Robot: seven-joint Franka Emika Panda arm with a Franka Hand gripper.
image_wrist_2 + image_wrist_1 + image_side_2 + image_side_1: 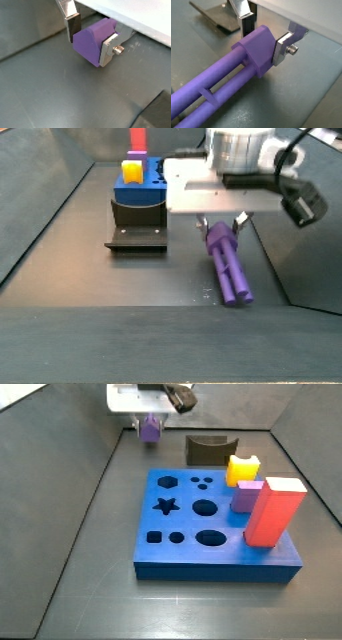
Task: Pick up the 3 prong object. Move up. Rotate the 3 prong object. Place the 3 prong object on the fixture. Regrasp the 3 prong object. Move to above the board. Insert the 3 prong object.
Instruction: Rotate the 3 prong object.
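My gripper [263, 37] clamps the 3 prong object [227, 270] at its end — lower it and let go

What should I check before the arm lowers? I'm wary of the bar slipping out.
1. Gripper is at the 3 prong object, at its block end: ok.
2. Fingers flank the purple end block, one on each side: ok.
3. Pads pressing firmly on it: cannot tell.
4. Bar lies flat on the floor, not yet lifted: no, its block end is already raised.
5. Fixture has nothing in its notch: ok.
6. Board with its three-dot hole is uncovered: ok.
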